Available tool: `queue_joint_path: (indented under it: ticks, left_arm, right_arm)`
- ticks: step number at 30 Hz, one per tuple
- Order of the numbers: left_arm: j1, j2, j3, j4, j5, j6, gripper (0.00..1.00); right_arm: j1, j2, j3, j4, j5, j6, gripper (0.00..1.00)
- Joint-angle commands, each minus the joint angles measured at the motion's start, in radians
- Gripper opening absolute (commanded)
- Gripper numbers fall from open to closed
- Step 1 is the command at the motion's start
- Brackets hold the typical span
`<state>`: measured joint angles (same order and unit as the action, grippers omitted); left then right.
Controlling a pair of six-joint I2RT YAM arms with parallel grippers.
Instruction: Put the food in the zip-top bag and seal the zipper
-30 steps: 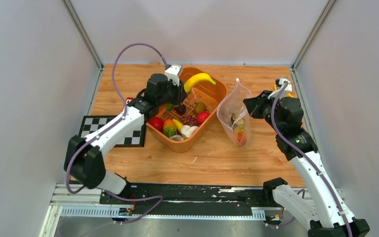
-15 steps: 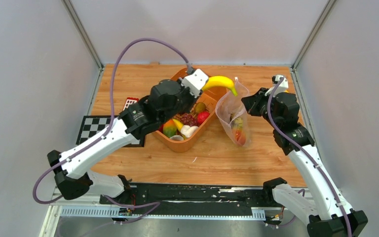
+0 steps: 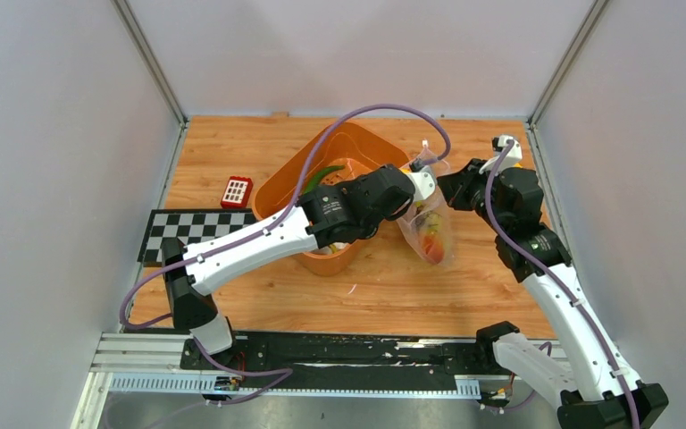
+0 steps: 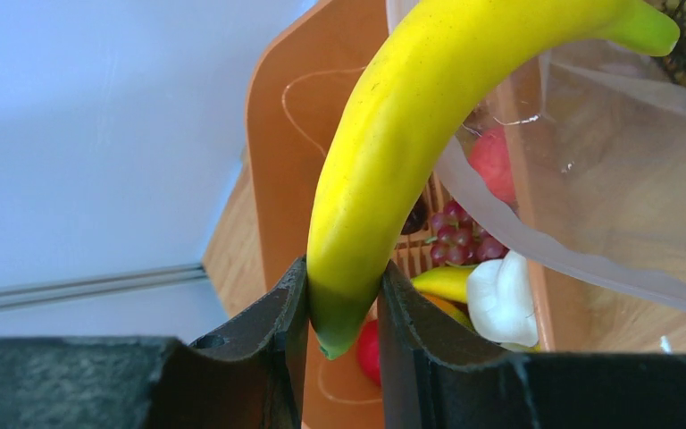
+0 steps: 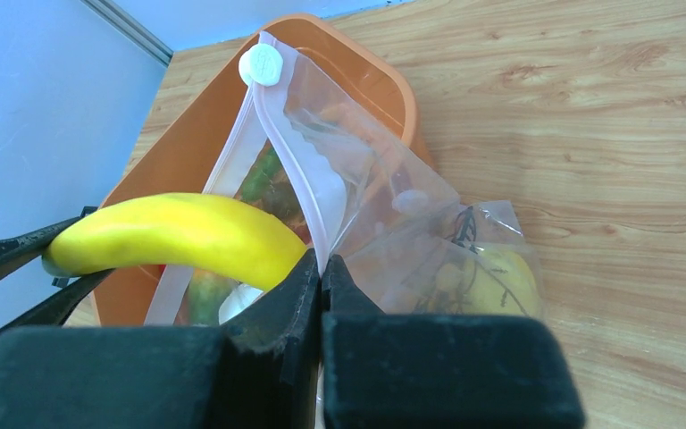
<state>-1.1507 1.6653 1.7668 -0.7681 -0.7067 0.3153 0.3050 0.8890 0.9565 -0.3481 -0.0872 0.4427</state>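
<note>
My left gripper (image 4: 344, 286) is shut on the lower end of a yellow banana (image 4: 393, 152). It holds the banana at the open mouth of the clear zip-top bag (image 4: 607, 206), with the green tip past the rim. In the top view the left gripper (image 3: 420, 183) is at the bag (image 3: 430, 228). My right gripper (image 5: 322, 268) is shut on the bag's mouth edge and holds it up. The pinkish zipper (image 5: 290, 161) runs up to a white slider (image 5: 260, 64). A yellow fruit (image 5: 491, 277) and a red-orange one (image 3: 432, 246) lie inside the bag. Grapes (image 4: 460, 241) and a white mushroom (image 4: 500, 299) lie in the basket.
The orange basket (image 3: 357, 143) stands just left of the bag, under my left arm. A small red block (image 3: 237, 190) and a checkerboard mat (image 3: 196, 228) lie at the left. Grey walls close in both sides and the back.
My left arm has swung right, carrying the banana from over the basket to the bag's mouth. My right gripper has kept its hold on the bag's edge.
</note>
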Motion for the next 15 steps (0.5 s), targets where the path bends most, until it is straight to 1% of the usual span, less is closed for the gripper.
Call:
queue_joint_path:
  ticks: [1,4,7,9,11,15]
  left_arm:
    - [-0.038,0.004,0.064,-0.008,-0.102,0.092,0.34]
    - [-0.059,0.009,0.067,0.032,-0.089,0.100,0.40]
    - [-0.063,0.004,0.073,0.058,-0.032,0.072,0.46]
    - [-0.063,-0.012,0.057,0.095,0.018,0.058,0.53]
    - [-0.063,-0.023,0.044,0.122,0.073,0.052,0.55]
    - [-0.063,-0.010,0.055,0.133,0.114,0.025,0.57]
  right_arm:
    - [0.007,-0.026,0.044,0.018,0.014,-0.013,0.00]
    - [0.006,-0.028,0.040,0.018,0.014,-0.012,0.00]
    - [0.007,-0.031,0.034,0.015,0.017,-0.012,0.00]
    - [0.006,-0.036,0.030,0.015,0.017,-0.011,0.00]
    - [0.007,-0.043,0.024,0.020,0.014,-0.010,0.00]
    - [0.007,-0.053,0.010,0.036,0.010,0.000,0.00]
